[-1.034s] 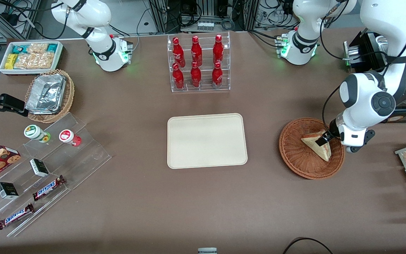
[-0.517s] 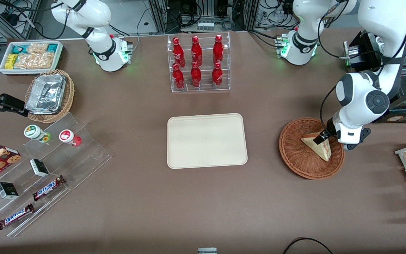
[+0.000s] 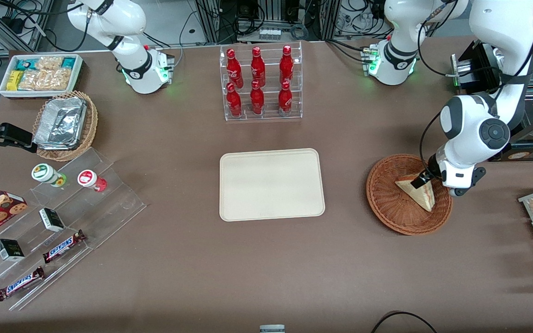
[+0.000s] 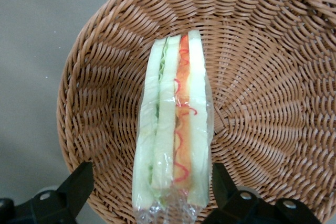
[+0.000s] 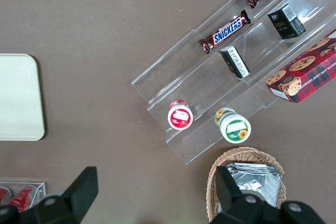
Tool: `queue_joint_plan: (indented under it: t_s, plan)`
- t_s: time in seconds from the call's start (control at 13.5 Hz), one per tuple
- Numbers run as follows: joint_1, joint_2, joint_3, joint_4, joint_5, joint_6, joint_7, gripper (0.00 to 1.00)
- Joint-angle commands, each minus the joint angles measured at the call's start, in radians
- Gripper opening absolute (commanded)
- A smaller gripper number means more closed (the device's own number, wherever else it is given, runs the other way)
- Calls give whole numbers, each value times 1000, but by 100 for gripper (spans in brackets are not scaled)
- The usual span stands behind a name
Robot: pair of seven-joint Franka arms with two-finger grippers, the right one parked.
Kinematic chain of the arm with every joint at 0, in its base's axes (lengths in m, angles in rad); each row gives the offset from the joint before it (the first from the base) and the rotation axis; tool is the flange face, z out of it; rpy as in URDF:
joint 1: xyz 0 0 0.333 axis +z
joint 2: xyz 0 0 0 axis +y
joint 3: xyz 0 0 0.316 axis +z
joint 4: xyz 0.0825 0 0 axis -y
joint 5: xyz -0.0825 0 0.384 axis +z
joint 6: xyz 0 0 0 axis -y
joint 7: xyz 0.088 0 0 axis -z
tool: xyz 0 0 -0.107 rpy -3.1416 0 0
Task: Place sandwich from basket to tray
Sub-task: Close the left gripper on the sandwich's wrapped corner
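Nothing has shifted noticeably since half a second ago. Open, the pincer (image 4: 149, 190) straddles the sandwich (image 4: 173, 140) in the basket (image 3: 389, 199).

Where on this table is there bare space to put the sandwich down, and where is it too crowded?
The flat cream-beige tray lies bare. Bare brown table separates it from the reddish-brown wicker basket. Inside the basket, the open gripper straddles the wrapped triangular sandwich. The clear stepped shelves of snacks and the rack of red bottles are crowded.

Brown tabletop (image 3: 178, 259); cable-strewn metal racks (image 3: 271, 18) along its edge.
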Motion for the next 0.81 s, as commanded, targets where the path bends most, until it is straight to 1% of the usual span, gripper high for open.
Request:
queue_joint_plan:
  t_s: [0.0, 0.37, 0.44, 0.52, 0.59, 0.67, 0.74]
  plan:
    - [-4, -27, 0, -32, 25, 19, -16, 100]
    - [-4, -24, -2, -31, 27, 19, -22, 100]
    - [-5, -24, -2, -29, 27, 19, -25, 87]
    - [-5, -24, -2, -29, 27, 19, -31, 56]
    - [-5, -23, -2, -28, 27, 22, -36, 22]
    - [-5, -21, -2, -28, 27, 22, -38, 0]
    - [-5, -20, -2, -26, 27, 22, -36, 0]
